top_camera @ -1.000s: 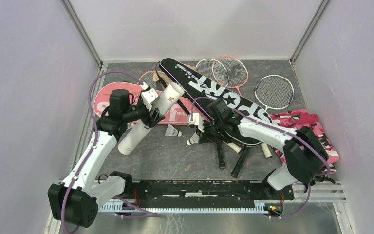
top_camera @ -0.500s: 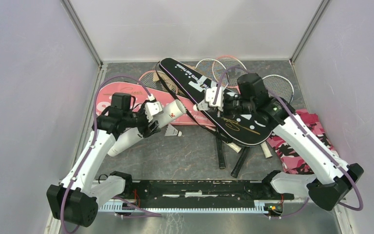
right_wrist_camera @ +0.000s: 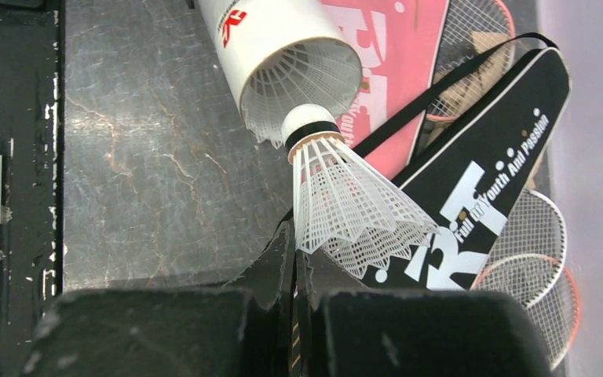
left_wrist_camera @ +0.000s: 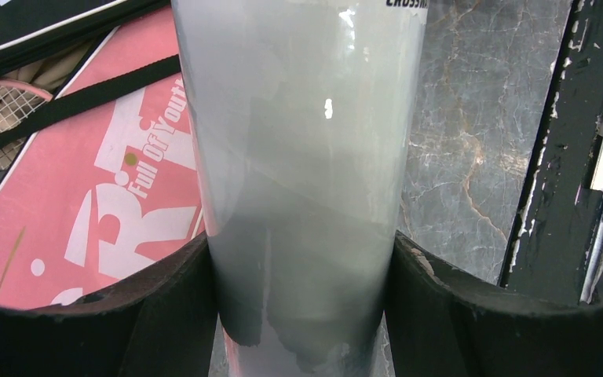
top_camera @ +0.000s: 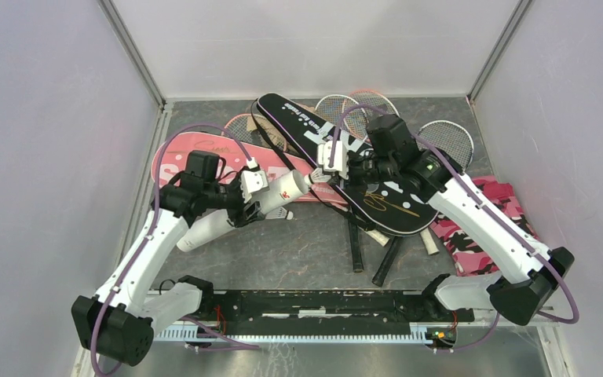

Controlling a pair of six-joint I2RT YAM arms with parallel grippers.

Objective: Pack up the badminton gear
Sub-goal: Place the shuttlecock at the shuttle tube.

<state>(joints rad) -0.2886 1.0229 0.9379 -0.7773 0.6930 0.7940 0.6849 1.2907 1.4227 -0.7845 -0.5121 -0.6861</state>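
My left gripper point(top_camera: 245, 207) is shut around the long white tube point(top_camera: 205, 228), which it holds tilted with the open mouth toward the right. In the left wrist view the tube point(left_wrist_camera: 302, 141) fills the gap between both fingers point(left_wrist_camera: 165, 310). My right gripper point(top_camera: 323, 167) is shut on the skirt of a white shuttlecock point(right_wrist_camera: 345, 196), whose cork tip is at the tube's open mouth point(right_wrist_camera: 302, 75). More feathers show inside the tube. A second shuttlecock point(top_camera: 283, 214) lies on the table under the tube.
The black SPORT cover point(top_camera: 292, 119) lies diagonally across the middle, the pink cover point(top_camera: 179, 161) at the left. Several rackets point(top_camera: 449, 140) are piled at the back, and their handles point(top_camera: 356, 253) stick forward. Pink camouflage cloth point(top_camera: 471, 253) lies at the right.
My right gripper lifted the shuttlecock off the table and brought it up to the tube's mouth. My left gripper lowered and tilted the tube toward the right.
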